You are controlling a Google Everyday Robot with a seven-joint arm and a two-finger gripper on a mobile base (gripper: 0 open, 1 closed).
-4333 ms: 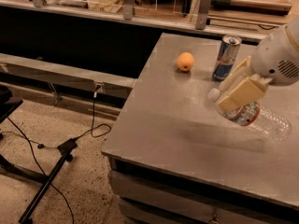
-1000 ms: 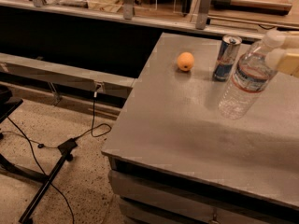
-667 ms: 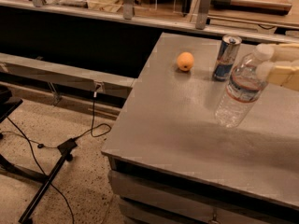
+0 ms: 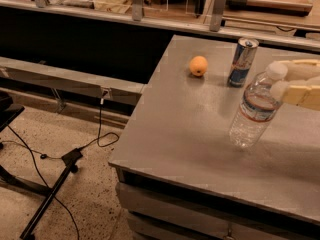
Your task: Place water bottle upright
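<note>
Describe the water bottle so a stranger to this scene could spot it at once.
On the grey table, look to the right side, nearer the camera than the blue-and-silver can. The water bottle leans there, its cap beside the gripper at the view's right edge. It alone is clear and ribbed, with a white cap, and taller than the can or the orange fruit.
</note>
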